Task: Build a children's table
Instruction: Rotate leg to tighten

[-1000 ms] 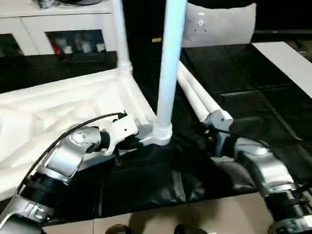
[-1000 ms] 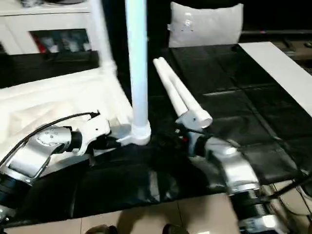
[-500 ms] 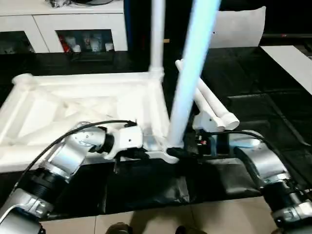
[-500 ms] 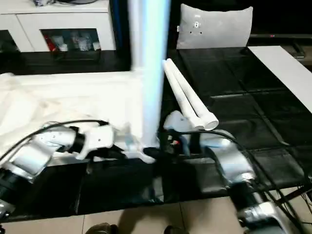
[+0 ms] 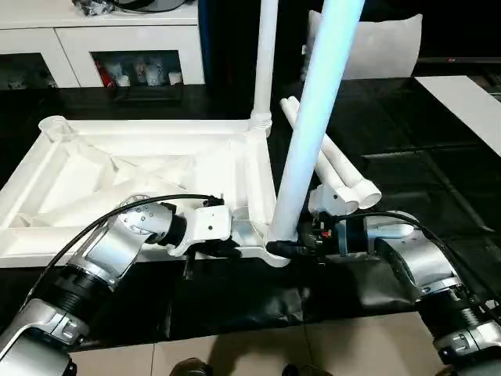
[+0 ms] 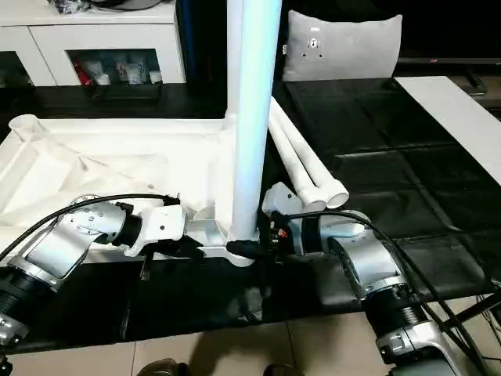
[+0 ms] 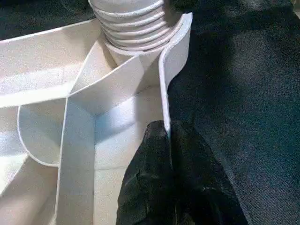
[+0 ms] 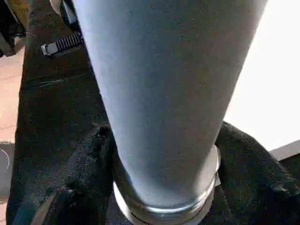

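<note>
Tabletop [image 5: 117, 180] upside down on black mats [image 5: 407, 141], ribbed underside up. Near corner socket [image 5: 270, 247] toward the robot, with one leg [image 5: 309, 133] standing in it, long axis close to vertical, leaning slightly away at the top. Second leg [image 5: 264, 63] upright at the far corner on the same side. Two spare legs [image 5: 333, 168] flat on the mats just beside that edge, long axes running away from the robot.

Left gripper [image 7: 168, 140] pinched tight on the thin rim wall [image 7: 164, 93] of the tabletop, just beside the socket; fingers [image 7: 145, 187] pressed together on either side of the wall in the left wrist view, bracing the top.

Right gripper [image 8: 164, 154] level at the base of the near leg, coming in from the right; fingers [image 8: 89, 159] straddling the tube low down, one on each side, above the collar. Partly open; whether they press the leg or merely flank it, cannot tell.

Key relation: leg base between the right fingers, axis crossing them at about a right angle, so any turning or pushing down would likely fall to the right arm, with the left steadying the rim.
</note>
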You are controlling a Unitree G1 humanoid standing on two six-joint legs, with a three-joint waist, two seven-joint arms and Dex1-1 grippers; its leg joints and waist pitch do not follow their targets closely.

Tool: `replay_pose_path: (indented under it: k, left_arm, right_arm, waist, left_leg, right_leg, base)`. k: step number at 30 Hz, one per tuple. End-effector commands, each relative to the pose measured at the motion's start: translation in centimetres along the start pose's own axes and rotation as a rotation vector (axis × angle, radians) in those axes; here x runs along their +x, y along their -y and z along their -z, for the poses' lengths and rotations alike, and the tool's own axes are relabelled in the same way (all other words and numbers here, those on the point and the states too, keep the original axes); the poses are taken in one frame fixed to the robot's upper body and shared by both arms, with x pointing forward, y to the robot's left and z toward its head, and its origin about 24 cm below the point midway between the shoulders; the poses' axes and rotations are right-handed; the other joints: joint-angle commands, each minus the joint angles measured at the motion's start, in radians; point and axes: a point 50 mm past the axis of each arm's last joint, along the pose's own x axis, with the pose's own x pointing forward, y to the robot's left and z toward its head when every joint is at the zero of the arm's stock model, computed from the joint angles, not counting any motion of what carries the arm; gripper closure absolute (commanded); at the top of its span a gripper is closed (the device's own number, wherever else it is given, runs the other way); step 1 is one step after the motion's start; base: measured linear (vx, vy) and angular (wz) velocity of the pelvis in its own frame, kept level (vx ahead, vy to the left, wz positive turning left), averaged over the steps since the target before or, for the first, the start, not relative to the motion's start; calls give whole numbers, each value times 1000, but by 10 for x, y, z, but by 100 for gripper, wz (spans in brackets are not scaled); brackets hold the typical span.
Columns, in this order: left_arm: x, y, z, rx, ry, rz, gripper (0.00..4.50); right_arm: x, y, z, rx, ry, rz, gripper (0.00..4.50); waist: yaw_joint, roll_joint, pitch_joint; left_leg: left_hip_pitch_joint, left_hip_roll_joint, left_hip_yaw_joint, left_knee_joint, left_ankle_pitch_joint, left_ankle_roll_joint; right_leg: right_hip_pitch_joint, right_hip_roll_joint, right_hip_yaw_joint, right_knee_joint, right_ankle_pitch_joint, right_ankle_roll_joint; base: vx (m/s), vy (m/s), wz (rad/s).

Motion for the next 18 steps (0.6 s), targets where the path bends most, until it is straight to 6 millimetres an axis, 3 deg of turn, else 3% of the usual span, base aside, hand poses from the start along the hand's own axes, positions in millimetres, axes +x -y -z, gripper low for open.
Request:
replay_pose_path:
  k: [1, 5, 10, 13, 18]
  left_arm:
    - [-2, -3, -9, 62, 3, 14, 450]
    - [-3, -1, -9, -5, 38, -18, 450]
    - [1, -2, -15, -149, 83, -129, 450]
    - [13, -8, -28, -261, 125, -273, 450]
    - [30, -14, -44, -324, 134, -371, 450]
  right_arm:
    - [-1, 1, 0, 25, 14, -1, 166]
    - [7, -3, 3, 108, 36, 6, 176]
    - [25, -3, 6, 198, 39, 117, 180]
    - [45, 5, 3, 312, 68, 276, 180]
    - [61, 14, 2, 375, 46, 432, 181]
  waist:
    - [-1, 1, -81]
    - [-1, 4, -83]
    - [-10, 8, -75]
    - [-32, 4, -71]
    - [-57, 2, -68]
  left_leg:
    - [11, 48, -13, -68, -252, 24]
    - [10, 48, -12, -67, -239, 25]
    - [13, 49, -15, -72, -277, 1]
    - [14, 40, -21, -70, -320, -20]
    - [12, 34, -21, -65, -327, -3]
  right_leg:
    - [56, -69, 48, -69, -331, -195]
    - [58, -69, 48, -66, -306, -205]
    - [54, -69, 48, -70, -377, -189]
    - [51, -69, 39, -85, -500, -151]
    - [46, -67, 35, -100, -531, -129]
  base:
    - [0, 0, 0]
    - [0, 0, 0]
    - [0, 0, 0]
    - [0, 0, 0]
    - [0, 0, 0]
